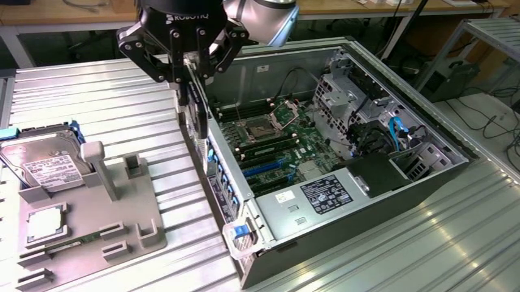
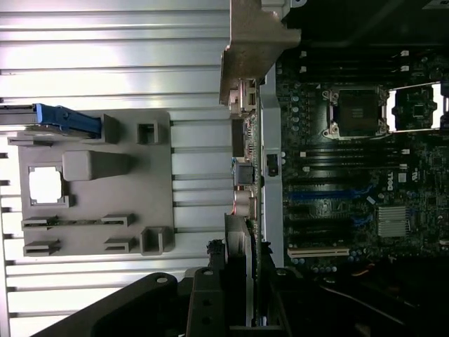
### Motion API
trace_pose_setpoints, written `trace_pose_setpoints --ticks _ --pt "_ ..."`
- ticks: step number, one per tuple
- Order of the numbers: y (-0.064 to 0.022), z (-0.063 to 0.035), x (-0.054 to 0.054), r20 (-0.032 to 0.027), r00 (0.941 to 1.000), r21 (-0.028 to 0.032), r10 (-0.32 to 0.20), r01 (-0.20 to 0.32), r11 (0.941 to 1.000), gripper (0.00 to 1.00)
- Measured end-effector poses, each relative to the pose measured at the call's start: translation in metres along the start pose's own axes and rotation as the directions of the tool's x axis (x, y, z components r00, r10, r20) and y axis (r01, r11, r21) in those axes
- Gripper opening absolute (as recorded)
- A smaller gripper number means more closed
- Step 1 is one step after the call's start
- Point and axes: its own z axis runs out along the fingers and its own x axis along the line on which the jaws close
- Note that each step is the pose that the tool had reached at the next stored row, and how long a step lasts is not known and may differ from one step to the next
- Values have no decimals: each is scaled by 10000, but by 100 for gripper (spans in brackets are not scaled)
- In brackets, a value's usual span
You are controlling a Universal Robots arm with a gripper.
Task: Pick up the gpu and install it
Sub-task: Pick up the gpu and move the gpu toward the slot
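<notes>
- Dark gpu [image 1: 193, 106] hangs on edge from the jaws, which are partly closed and clamp its upper edge. It is above the surface [image 1: 97, 103], just beside the case [image 1: 260, 76] wall, on the tray [image 1: 122, 219] side.
- Doing this well likely means keeping the card upright, clearing the wall, squaring it with a blue slot [image 1: 264, 167] and pressing down evenly.
- The case holds a motherboard [image 1: 276, 140], and the tray holds a hard drive [image 1: 45, 161].
- In the wrist view the gpu [image 2: 247, 260] shows edge-on between the jaws, beside the wall and apart from the slots [image 2: 316, 196].
- The tray [image 2: 158, 161] holds a chip [image 2: 45, 186].
</notes>
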Motion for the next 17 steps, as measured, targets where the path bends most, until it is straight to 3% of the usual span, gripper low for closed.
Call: trace_pose_setpoints --ticks 17 --pt "4 7 -141 0 10000 0 0 0 10000 28"
